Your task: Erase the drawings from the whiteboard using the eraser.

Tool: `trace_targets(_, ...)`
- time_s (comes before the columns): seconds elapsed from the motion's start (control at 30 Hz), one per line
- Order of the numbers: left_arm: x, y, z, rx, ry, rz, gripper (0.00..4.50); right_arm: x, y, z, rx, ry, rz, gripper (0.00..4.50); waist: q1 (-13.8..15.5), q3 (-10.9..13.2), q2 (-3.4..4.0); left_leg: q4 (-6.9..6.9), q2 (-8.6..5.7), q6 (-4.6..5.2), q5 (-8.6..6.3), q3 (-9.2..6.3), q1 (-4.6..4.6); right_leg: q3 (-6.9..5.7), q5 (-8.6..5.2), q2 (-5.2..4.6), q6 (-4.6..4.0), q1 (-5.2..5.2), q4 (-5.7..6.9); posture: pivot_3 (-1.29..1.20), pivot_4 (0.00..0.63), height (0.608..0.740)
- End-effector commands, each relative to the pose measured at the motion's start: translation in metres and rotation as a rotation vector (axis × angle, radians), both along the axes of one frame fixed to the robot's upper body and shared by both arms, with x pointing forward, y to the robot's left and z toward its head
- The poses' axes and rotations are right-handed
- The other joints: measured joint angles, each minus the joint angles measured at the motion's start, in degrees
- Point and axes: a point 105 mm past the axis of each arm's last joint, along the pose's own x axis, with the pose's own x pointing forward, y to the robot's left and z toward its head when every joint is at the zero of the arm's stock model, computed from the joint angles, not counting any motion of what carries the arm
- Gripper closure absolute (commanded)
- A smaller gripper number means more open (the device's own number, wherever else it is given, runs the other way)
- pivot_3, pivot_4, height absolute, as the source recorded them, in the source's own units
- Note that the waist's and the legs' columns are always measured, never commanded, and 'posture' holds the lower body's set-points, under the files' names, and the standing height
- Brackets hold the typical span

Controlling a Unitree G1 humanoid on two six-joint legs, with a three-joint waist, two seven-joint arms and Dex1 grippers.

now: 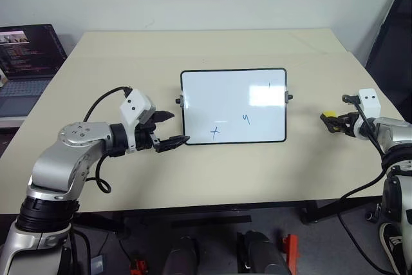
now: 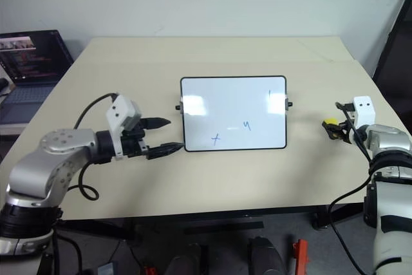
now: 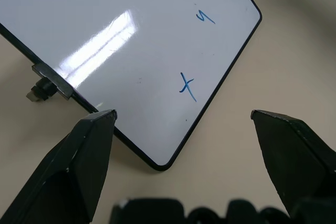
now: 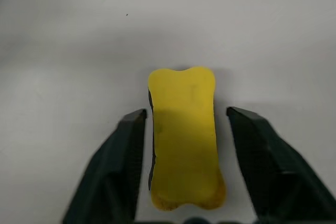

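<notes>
The whiteboard stands in the middle of the beige table, and the blue drawings are on it. An x is at its lower left, a y-like squiggle sits near the middle, and a short stroke is at the upper right. My left gripper is open, with its fingertips at the board's lower left corner. The yellow eraser lies flat on the table at the far right. My right gripper straddles it with a finger on each side and narrow gaps still showing.
An open laptop sits on a lower surface beyond the table's left edge. A dark panel stands past the table's right side. Black cables hang from both arms. Bare tabletop lies between the whiteboard and the eraser.
</notes>
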Motion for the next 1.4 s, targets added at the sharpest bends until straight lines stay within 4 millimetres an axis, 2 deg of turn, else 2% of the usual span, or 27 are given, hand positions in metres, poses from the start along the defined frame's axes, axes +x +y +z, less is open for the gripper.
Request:
trace_targets(0.03, -0.001, 0.003, 0.017, 0.011, -0.077, 0.0, 0.0, 0.004, 0.002, 0.009, -0.012, -0.035, 0.018, 3.13, 0.0, 0.0, 0.0, 0.0, 0.0, 0.0, 0.0, 0.0, 0.0, 0.0, 0.0, 0.0, 0.0, 0.0, 0.0, 0.0, 0.15, 0.74)
trace_targets(0.07, -0.001, 0.003, 0.017, 0.011, -0.079, 0.002, 0.0, 0.004, 0.003, 0.008, -0.011, -0.035, 0.018, 3.45, 0.0, 0.0, 0.0, 0.0, 0.0, 0.0, 0.0, 0.0, 0.0, 0.0, 0.0, 0.0, 0.0, 0.0, 0.0, 0.0, 0.15, 0.74)
trace_targets(0.13, -0.001, 0.004, 0.018, 0.012, -0.081, 0.004, 0.0, 0.004, 0.003, 0.007, -0.008, -0.034, 0.017, 3.66, 0.0, 0.0, 0.0, 0.01, 0.0, 0.0, 0.0, 0.0, 0.0, 0.0, 0.0, 0.0, 0.0, 0.0, 0.0, 0.0, 0.15, 0.74)
trace_targets(0.4, -0.002, 0.004, 0.02, 0.011, -0.085, 0.007, 0.0, 0.004, 0.004, 0.005, 0.0, -0.034, 0.019, 3.66, 0.0, 0.0, 0.0, 0.02, 0.0, 0.0, 0.0, 0.0, 0.01, 0.01, 0.0, 0.0, 0.0, 0.01, 0.03, 0.0, 0.15, 0.74)
trace_targets(0.53, -0.004, 0.007, 0.023, 0.004, -0.088, 0.011, 0.0, 0.004, 0.006, 0.015, -0.014, -0.059, 0.054, 3.66, 0.0, 0.0, 0.0, 0.02, 0.0, 0.0, 0.0, 0.0, 0.02, 0.01, 0.0, 0.0, 0.0, 0.01, 0.03, 0.0, 0.15, 0.74)
trace_targets(0.73, -0.006, 0.028, 0.024, 0.042, -0.079, 0.061, 0.0, -0.001, 0.01, 0.05, -0.062, -0.144, 0.131, 3.66, 0.0, 0.0, 0.01, 0.01, 0.0, 0.0, 0.0, -0.01, 0.02, 0.0, -0.01, 0.0, 0.01, 0.0, 0.05, 0.0, 0.15, 0.74)
trace_targets(0.97, -0.007, 0.03, 0.021, 0.048, -0.066, 0.062, 0.0, -0.007, 0.034, 0.092, -0.075, -0.258, 0.192, 3.66, 0.1, 0.0, 0.01, 0.05, 0.01, 0.0, 0.0, -0.01, 0.02, -0.01, -0.01, 0.0, 0.02, 0.01, 0.07, 0.0, 0.15, 0.74)
trace_targets(1.07, -0.005, 0.029, 0.016, 0.064, -0.053, 0.06, 0.0, -0.011, 0.051, 0.105, -0.056, -0.301, 0.249, 3.66, 0.1, 0.0, 0.01, 0.05, 0.01, 0.0, 0.0, -0.01, 0.02, -0.01, -0.01, 0.0, 0.02, 0.01, 0.08, 0.0, 0.15, 0.74)
trace_targets(1.23, -0.006, 0.03, 0.01, 0.081, -0.029, 0.058, 0.0, -0.029, 0.097, 0.127, -0.122, -0.408, 0.435, 3.66, 0.1, 0.0, 0.02, 0.04, 0.02, 0.0, 0.0, -0.03, 0.0, -0.03, -0.02, 0.0, 0.02, 0.0, 0.07, 0.0, 0.15, 0.74)
trace_targets(1.4, -0.008, 0.03, 0.004, 0.087, -0.006, 0.051, 0.0, -0.052, 0.163, 0.149, -0.21, -0.53, 0.677, 3.66, 0.0, 0.0, 0.03, 0.04, 0.05, 0.0, 0.0, -0.04, 0.01, -0.05, -0.02, 0.01, 0.01, -0.03, 0.09, 0.0, 0.15, 0.74)
